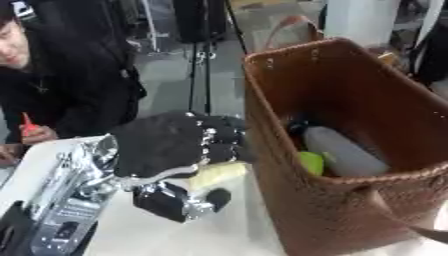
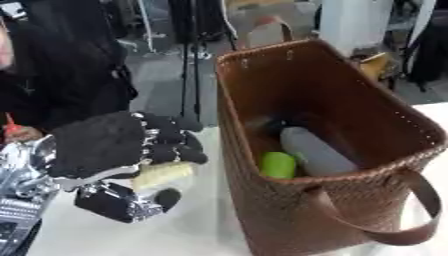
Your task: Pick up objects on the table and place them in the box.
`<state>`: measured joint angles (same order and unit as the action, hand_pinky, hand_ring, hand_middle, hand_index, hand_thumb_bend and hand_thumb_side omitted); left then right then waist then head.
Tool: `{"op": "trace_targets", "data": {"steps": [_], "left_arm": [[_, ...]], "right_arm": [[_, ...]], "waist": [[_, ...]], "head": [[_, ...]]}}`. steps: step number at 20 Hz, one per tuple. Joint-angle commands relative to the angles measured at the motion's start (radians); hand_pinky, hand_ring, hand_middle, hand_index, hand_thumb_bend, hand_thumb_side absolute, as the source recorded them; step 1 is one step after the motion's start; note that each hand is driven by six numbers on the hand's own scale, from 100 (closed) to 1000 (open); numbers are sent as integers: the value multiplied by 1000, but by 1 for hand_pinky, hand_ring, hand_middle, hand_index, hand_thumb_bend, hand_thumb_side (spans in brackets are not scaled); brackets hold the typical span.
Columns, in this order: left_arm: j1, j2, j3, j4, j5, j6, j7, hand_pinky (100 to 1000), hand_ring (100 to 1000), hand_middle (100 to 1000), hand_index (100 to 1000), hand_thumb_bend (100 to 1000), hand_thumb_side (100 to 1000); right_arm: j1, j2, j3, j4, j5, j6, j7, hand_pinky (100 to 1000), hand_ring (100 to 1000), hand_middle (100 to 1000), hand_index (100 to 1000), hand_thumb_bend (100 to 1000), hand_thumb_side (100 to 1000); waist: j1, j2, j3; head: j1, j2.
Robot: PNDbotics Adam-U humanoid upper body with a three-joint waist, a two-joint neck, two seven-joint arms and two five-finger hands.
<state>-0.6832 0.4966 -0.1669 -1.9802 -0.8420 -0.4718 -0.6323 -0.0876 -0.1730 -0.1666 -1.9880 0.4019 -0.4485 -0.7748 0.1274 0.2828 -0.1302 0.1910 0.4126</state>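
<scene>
1. The pale yellow object [image 2: 163, 175] sits in my left hand [image 2: 105, 145], fingers and thumb curled round it, just beside the brown woven bag [image 1: 350, 210] and lifted off the white table [image 1: 192, 230].
2. My left hand is left of the bag's near wall, below its rim.
3. Inside the bag I see a grey bottle-shaped item [image 2: 313, 150] lying on its side, with a green object [image 2: 278, 165] touching it on its left.
4. My right hand shows in neither view.
</scene>
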Motion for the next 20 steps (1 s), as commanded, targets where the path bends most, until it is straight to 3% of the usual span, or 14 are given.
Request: {"op": "trace_targets", "data": {"steps": [1,7,11,12,20], "left_arm": [[-38,52,19,-20,17,-267,-270,285,487,531,437,258,292],[-110,97,36,-20,35,-238,-244,289,494,542,441,360,296],[-137,108,37,-20,44,-223,-238,289,495,543,442,370,296],[-150,114,39,-20,44,-219,-236,295,501,550,445,430,301],[-228,156,49,-13,61,-161,-241,290,501,552,447,454,301]], "right_arm": [[-3,-23,-6,-12,-8,-46,-41,829,755,698,780,100,994],[2,-29,-7,-12,-13,-46,-42,829,757,698,780,100,993],[4,-30,-7,-12,-15,-48,-42,829,757,698,780,100,992],[4,-31,-7,-12,-16,-48,-42,829,757,698,780,100,993],[6,-42,-5,-12,-25,-51,-41,829,759,698,780,100,992]], "waist": [[-4,-25,0],[0,-33,-2],[1,-35,-4],[2,-37,-5],[10,-43,-13]], "head": [[1,5],[2,6],[2,6],[3,7],[10,10]]}}
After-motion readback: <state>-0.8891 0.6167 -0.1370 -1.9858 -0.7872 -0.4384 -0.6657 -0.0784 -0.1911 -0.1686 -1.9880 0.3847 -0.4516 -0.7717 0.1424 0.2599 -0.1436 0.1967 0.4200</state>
